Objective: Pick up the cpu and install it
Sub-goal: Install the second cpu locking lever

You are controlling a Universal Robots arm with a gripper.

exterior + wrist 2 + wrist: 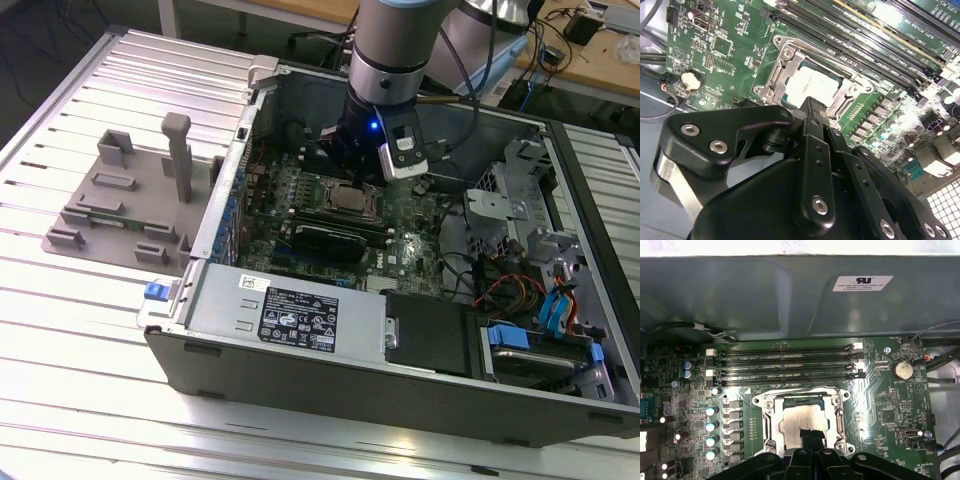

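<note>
both wrist views: cpu (802,421) flat in socket (767,424)

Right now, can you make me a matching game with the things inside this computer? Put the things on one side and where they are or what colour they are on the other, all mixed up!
Things:
1. cpu
2. coin battery
3. memory slots
4. gripper

Descriptions:
A. long black strips lying side by side
B. shiny silver square sitting in the socket frame
C. small round disc on the green board
D. black fingers reaching over the silver square

Pairs: 1-B, 2-C, 3-A, 4-D
</note>
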